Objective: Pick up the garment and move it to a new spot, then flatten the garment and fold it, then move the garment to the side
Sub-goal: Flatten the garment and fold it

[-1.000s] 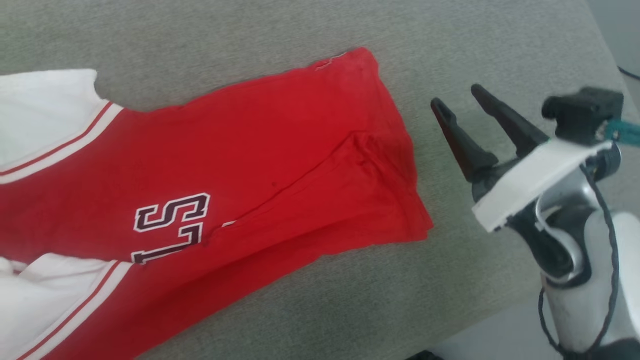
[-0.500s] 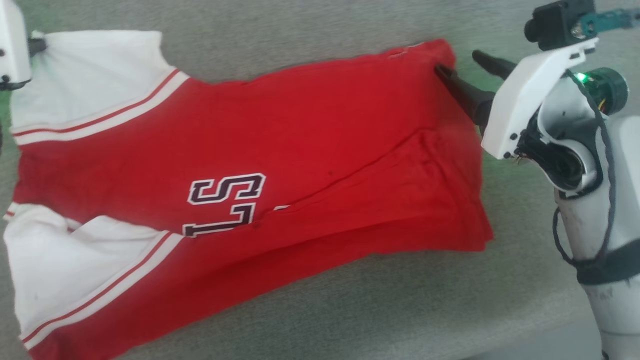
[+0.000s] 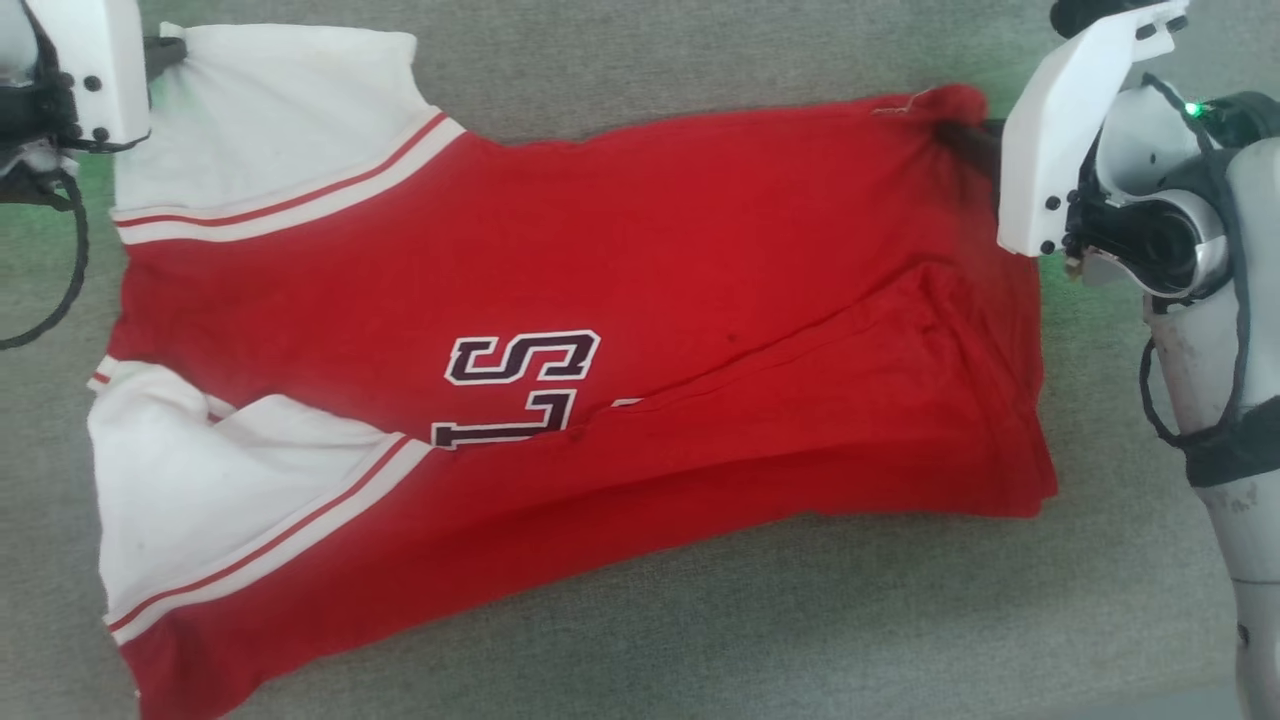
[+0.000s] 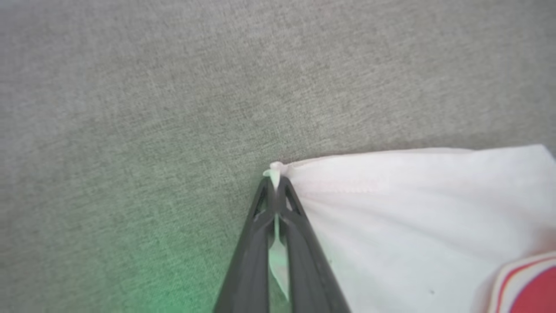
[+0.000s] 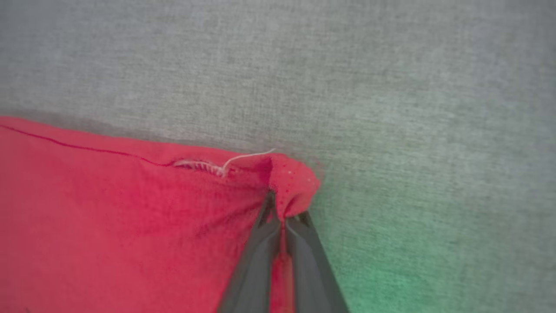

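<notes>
So, garment (image 3: 560,270): a red shirt lying sideways and mostly flat on the grey woven surface (image 3: 700,640), with the sleeves toward the surface's left side and the hem toward its right.
Far sleeve (image 3: 270,120): white with red and white striped trim, spread out at the far left of the shirt.
Near sleeve (image 3: 220,490): white with the same trim and a little rumpled, lying on the red body at the near left.
Lettering (image 3: 515,385): dark with a white outline and turned on its side. "L" and "S" can be read; the rest is hidden under a flap of red cloth.
Flap (image 3: 800,440): the near long side of the shirt is turned over onto the body, and its edge runs slantwise from the lettering up toward the hem.
Left pincer (image 4: 274,182): its two dark fingers are pressed together on the far outer corner of the white sleeve. A sliver of white cloth shows between them and pokes out past the tips.
Right pincer (image 5: 284,213): it is pinching the far corner of the hem, where the red cloth bunches into a small hump over the fingertips.
Thread (image 5: 247,157): a loose pale strand sticks out of the seam just beside that corner.
Green glow (image 5: 382,269): a tint on the grey weave next to each pincer.
</notes>
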